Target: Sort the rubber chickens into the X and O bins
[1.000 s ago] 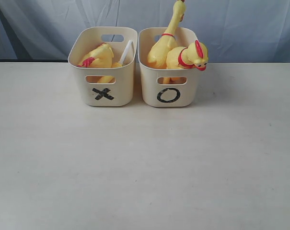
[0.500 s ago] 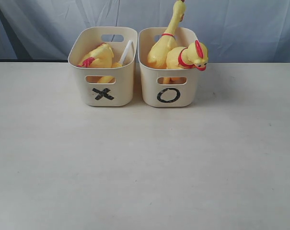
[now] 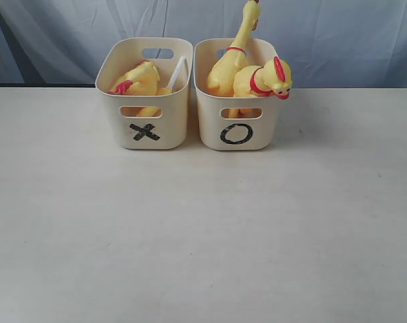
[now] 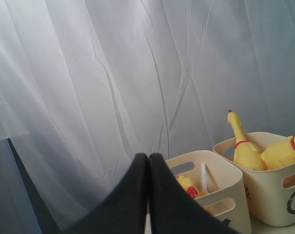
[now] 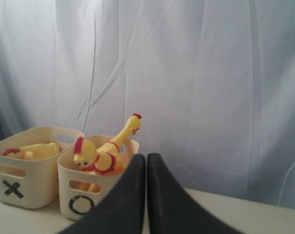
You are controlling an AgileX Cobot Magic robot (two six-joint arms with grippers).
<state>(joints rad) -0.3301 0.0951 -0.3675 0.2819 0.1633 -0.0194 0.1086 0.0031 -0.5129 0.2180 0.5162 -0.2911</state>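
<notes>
Toward twelve o'clock on the worktop [image 3: 203,235], the X bin [image 3: 116,131] holds a rubber chicken [image 3: 139,79] mostly hidden by its wall, plus a white sliver [image 3: 178,70] too slim to identify; the O bin [image 3: 210,128], just beside it at three o'clock, holds a tall chicken [image 3: 233,57] clipped by the frame's top and a shorter chicken [image 3: 264,81] leaning over the rim. The left hand [image 4: 148,161] and right hand [image 5: 146,158], seen only in the wrist views, each have their fingers pressed together.

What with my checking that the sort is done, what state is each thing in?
X bin: upright, chicken lying inside.
O bin: upright, holds two.
Tall chicken: neck above rim.
Short chicken: head over rim.
Left tool: shut, empty.
Right tool: shut, empty.
</notes>
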